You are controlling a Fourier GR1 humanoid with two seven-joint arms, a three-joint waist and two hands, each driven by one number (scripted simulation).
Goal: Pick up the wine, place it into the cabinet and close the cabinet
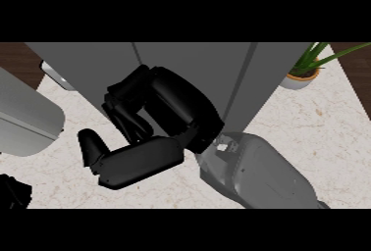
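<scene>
The grey cabinet (196, 59) fills the top middle of the head view, with vertical seams down its front. My right hand (170, 105) is raised in front of it and hides much of its lower face. The fingers (123, 110) curl downward and the thumb (89, 145) sticks out to the left, with nothing visible between them. The grey right forearm (261, 171) comes in from the lower right. No wine bottle shows anywhere. A black bit of my left hand (11, 192) sits at the lower left corner, and its fingers are out of sight.
A potted green plant (301, 73) stands on the pale marble counter (319, 127) to the cabinet's right. A large grey rounded shape (25, 117) fills the left edge. The corner of a white toaster juts out by the cabinet's left side.
</scene>
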